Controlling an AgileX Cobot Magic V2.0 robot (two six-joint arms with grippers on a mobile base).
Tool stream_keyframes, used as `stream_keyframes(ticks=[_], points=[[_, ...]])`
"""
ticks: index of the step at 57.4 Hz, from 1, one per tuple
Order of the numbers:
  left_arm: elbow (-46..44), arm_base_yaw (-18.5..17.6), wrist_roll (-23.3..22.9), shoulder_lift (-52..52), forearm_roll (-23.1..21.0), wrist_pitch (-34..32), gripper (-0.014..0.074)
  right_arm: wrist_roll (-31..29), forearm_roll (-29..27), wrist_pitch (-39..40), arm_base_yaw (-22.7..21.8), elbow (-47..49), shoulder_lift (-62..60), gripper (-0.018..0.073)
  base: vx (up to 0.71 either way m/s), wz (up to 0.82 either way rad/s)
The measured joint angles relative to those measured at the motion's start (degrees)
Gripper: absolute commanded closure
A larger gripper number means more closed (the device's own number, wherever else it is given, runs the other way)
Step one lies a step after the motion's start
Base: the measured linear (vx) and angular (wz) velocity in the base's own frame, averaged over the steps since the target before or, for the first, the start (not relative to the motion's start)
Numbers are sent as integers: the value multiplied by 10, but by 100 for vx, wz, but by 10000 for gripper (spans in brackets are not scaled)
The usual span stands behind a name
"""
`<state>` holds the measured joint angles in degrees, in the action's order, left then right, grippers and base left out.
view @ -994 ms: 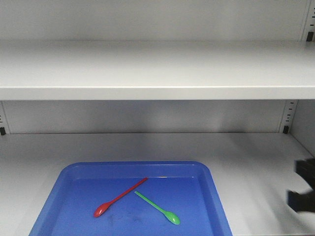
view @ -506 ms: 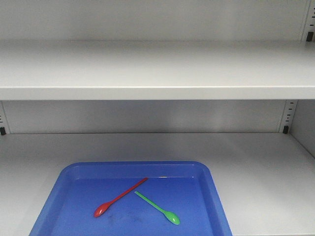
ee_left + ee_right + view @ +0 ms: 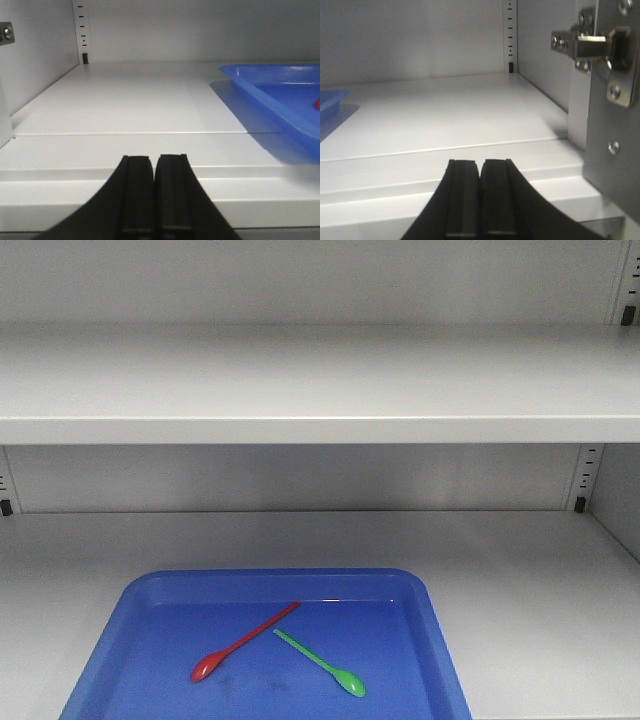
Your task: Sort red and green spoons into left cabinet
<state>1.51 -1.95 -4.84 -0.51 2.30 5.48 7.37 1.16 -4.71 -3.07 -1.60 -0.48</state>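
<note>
The red spoon and the green spoon lie in a blue tray on the lower shelf of the pale grey cabinet, handles meeting in a V, bowls toward the front. In the left wrist view a bit of red shows inside the tray at the right edge. My left gripper is shut and empty at the shelf's front edge, left of the tray. My right gripper is shut and empty at the front edge, right of the tray. Neither gripper shows in the front view.
An upper shelf overhangs the lower one. Slotted uprights stand in the back corners. A door hinge on the right cabinet wall sits close to my right gripper. Bare shelf lies on both sides of the tray.
A dark gripper at the right edge of the front view one second ago has withdrawn out of that view. The spoons and tray have not moved.
</note>
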Motion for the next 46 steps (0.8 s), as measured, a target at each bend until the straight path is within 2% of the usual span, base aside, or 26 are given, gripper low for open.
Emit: stream_keyframes(ticks=[9, 46], points=[[0, 0, 0, 0, 0, 3, 603, -10, -23, -7, 0, -1, -1, 564, 0, 0], [0, 0, 0, 0, 0, 4, 603, -15, -17, -11, 0, -1, -2, 564, 0, 0]])
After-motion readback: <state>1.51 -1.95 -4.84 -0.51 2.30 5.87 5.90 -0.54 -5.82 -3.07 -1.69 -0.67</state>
